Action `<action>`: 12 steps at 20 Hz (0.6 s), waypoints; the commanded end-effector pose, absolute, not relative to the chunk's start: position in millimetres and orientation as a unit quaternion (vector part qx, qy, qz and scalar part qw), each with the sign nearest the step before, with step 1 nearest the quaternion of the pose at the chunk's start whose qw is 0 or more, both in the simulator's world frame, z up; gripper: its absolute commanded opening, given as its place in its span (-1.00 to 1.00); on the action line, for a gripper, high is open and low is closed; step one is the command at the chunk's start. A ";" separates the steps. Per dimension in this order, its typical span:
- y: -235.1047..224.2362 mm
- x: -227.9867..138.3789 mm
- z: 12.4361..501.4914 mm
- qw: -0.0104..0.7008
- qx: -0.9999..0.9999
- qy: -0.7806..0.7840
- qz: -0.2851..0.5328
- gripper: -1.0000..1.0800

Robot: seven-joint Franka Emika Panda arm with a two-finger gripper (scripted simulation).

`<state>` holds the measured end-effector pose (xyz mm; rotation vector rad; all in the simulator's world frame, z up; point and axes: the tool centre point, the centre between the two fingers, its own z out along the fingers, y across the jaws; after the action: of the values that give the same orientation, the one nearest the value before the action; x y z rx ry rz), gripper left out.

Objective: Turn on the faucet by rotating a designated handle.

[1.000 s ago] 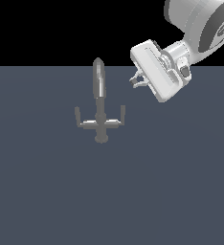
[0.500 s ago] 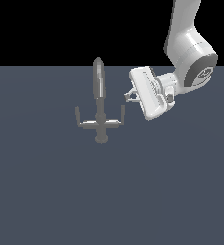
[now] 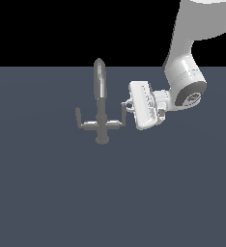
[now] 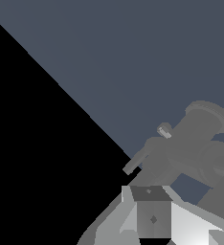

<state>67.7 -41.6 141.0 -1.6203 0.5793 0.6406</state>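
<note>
The grey faucet (image 3: 101, 103) stands upright on the dark floor, its tapered spout above a round base knob and a thin crossbar. The handle (image 3: 120, 120) is the crossbar arm on the exterior view's right, ending in a short upturned tip. My white gripper (image 3: 128, 105) lies sideways just to the right of that tip, fingers pointing at it, very close or just touching. The fingers look shut with nothing between them. In the wrist view the faucet (image 4: 193, 143) fills the area beyond the fingertips (image 4: 151, 194), and the thin handle rod (image 4: 137, 161) is nearest.
The flat dark grey floor (image 3: 52, 202) spreads all around the faucet. My white arm (image 3: 185, 72) comes down from the upper right of the exterior view. The crossbar's other arm (image 3: 80, 118) sticks out on the far side of the spout.
The gripper has come down and moved towards the exterior view's left, from well above and right of the faucet to beside the handle's tip. The faucet has not moved.
</note>
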 end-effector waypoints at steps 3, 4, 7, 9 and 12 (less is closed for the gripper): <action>-37.4 73.3 133.3 0.618 -0.689 0.254 0.281 -1.00; -36.9 73.9 132.3 0.619 -0.688 0.255 0.282 -1.00; -36.2 74.7 131.2 0.620 -0.686 0.255 0.283 -1.00; -36.2 74.7 131.2 0.620 -0.686 0.255 0.283 -1.00; -36.4 72.3 131.8 0.620 -0.686 0.255 0.283 -1.00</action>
<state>73.6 -36.1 131.2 -1.5771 0.5867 0.6505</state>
